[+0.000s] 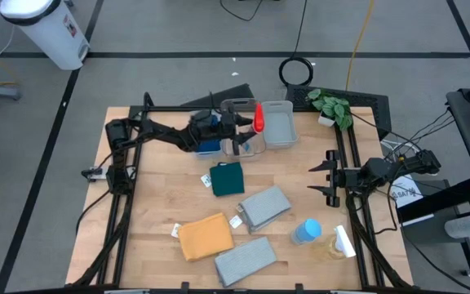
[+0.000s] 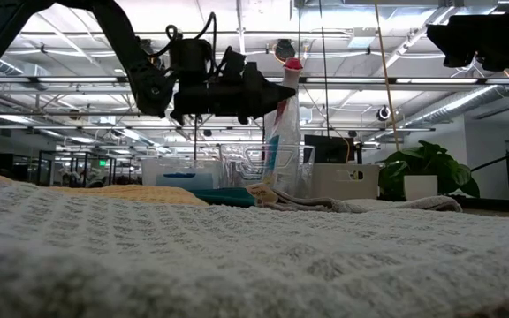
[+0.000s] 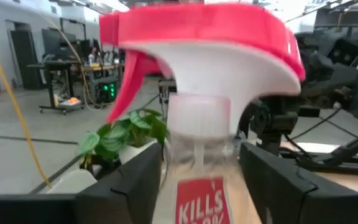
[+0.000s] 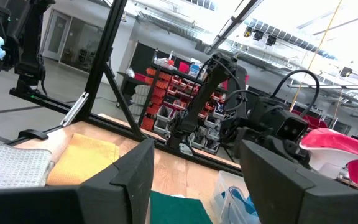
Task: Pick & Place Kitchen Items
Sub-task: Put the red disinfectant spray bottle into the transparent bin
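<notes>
Wooden table [image 1: 161,204]: left gripper [image 3: 201,171] loosely brackets red-topped spray bottle [image 3: 201,124] reading "KILLS"

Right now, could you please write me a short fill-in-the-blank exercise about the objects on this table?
1. The spray bottle between the fingers of the left gripper has a ____ top.
2. The bottle standing near the right gripper has a ____ top.
3. The cloth beside the two grey cloths is ____.
4. The potted ____ stands at the table's far right corner.

Missing words: red; blue; orange; plant
</notes>
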Robot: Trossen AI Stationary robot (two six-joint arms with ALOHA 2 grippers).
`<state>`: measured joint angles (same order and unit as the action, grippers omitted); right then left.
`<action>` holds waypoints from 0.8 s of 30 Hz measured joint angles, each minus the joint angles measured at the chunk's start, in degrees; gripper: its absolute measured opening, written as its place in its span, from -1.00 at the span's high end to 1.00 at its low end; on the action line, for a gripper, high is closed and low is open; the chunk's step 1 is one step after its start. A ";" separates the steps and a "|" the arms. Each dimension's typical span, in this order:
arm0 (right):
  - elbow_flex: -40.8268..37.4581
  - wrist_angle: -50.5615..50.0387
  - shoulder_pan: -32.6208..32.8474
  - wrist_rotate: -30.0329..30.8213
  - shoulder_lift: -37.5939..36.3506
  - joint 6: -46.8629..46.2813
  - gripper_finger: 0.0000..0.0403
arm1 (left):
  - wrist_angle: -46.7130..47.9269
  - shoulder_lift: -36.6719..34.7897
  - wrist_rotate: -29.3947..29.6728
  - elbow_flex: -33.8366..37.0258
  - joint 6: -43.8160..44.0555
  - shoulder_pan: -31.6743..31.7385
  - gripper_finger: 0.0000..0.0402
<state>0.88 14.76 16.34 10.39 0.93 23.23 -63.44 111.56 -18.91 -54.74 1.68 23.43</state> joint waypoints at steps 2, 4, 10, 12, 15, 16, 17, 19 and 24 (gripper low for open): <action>0.00 0.00 0.00 0.00 0.00 0.02 -0.03 | 0.42 0.05 1.63 0.04 -0.07 -0.29 -0.21; 0.00 0.00 -0.02 0.00 0.00 0.01 -0.03 | 0.77 0.13 2.53 0.08 0.18 -0.34 -0.32; -0.01 0.00 -0.02 0.00 0.00 0.00 -0.03 | 0.35 0.14 2.47 0.11 0.65 0.07 -0.56; -0.02 0.00 0.00 0.00 0.00 0.02 -0.03 | 0.30 0.14 2.09 0.11 1.54 0.31 -0.61; -0.01 0.00 0.00 0.00 0.00 0.02 -0.03 | 0.02 0.12 1.19 0.11 2.13 0.71 -0.64; 0.00 0.00 0.00 0.00 0.00 0.02 -0.03 | 0.23 -0.14 0.98 0.11 2.44 0.82 -0.64; 0.00 -0.01 -0.01 0.00 0.00 0.02 -0.03 | 0.79 -0.58 0.96 0.11 2.77 1.01 -0.64; 0.00 0.00 -0.02 -0.02 0.00 0.01 -0.03 | 1.29 -1.56 0.91 0.11 3.20 1.02 -0.64; -0.01 -0.02 -0.01 0.00 0.00 0.02 -0.03 | 9.65 -6.41 0.82 0.11 1.80 0.99 -0.63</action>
<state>0.87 14.74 16.33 10.39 0.93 23.24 -53.78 105.15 -18.09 -54.63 3.48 24.42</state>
